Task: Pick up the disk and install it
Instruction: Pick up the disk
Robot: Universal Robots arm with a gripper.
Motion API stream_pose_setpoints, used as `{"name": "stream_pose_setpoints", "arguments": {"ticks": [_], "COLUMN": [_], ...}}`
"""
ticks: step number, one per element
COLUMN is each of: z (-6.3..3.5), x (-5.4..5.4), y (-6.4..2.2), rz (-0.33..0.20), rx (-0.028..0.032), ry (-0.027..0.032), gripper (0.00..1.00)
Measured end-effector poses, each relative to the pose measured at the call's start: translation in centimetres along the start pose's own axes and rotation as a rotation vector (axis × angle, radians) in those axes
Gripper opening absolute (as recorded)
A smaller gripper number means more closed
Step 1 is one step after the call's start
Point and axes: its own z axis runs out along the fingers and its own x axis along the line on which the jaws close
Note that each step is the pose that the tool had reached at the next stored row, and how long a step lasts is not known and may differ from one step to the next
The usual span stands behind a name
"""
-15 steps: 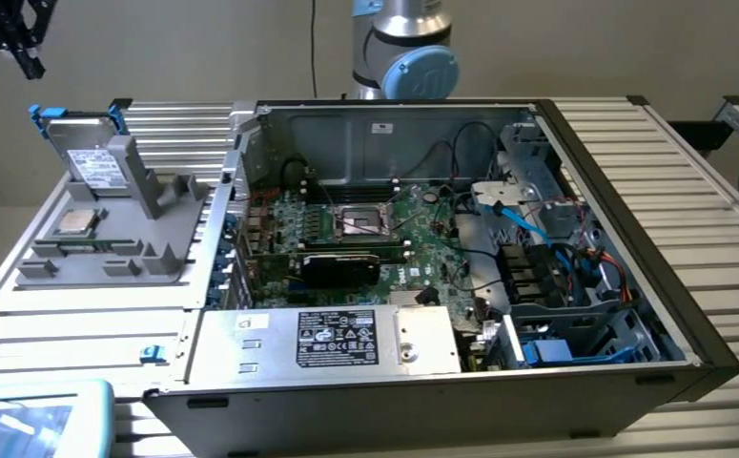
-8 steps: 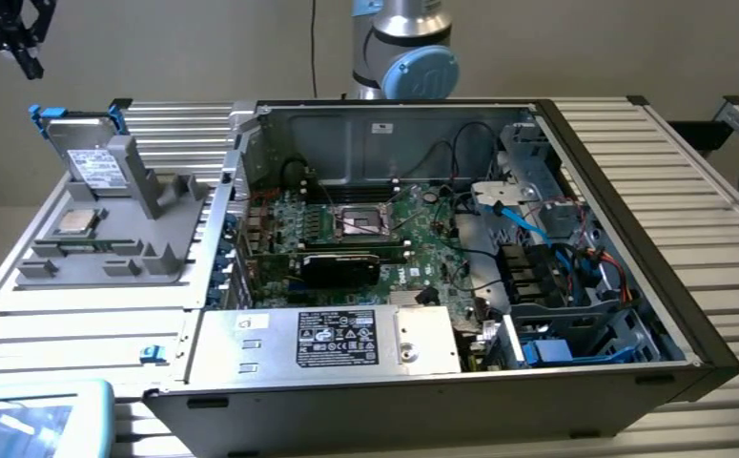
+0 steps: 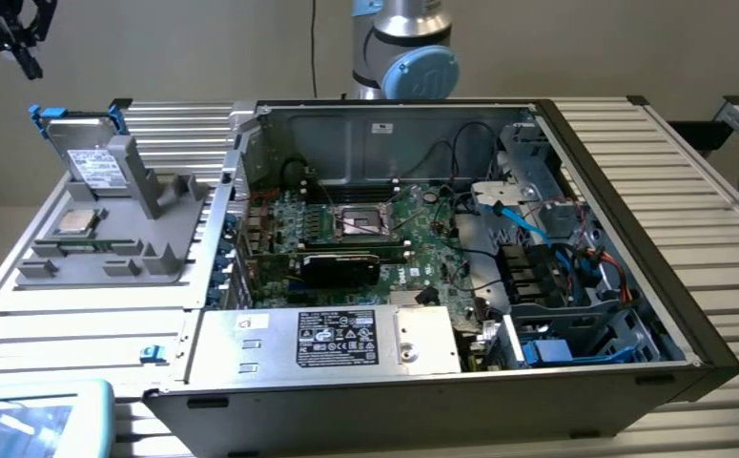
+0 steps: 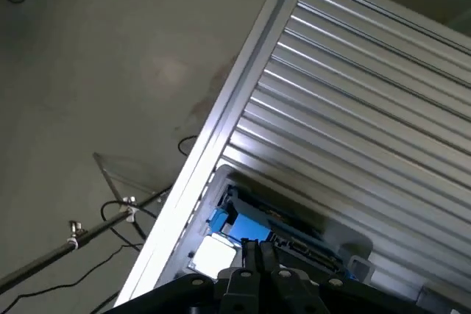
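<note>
I read hand [image 3: 26,65] clenched, empty. Disk [image 3: 93,157] stands on edge in grey holder [image 3: 153,205] on worktop [image 3: 76,315], below hand, well apart. Disk long axis near upright.

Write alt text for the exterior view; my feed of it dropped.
The shut gripper hangs above the disk, which stands upright in a grey holder on the exterior view's left, untouched. An open computer case sits in the middle, motherboard exposed, on a ribbed metal table.
</note>
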Motion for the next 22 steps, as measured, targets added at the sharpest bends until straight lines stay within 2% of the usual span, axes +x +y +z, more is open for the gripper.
{"name": "stream_pose_setpoints", "arguments": {"ticks": [22], "z": [0.01], "x": [0.00], "y": [0.00], "rz": [-0.399], "rx": [0.0011], "ry": [0.0147], "gripper": [0.11]}}
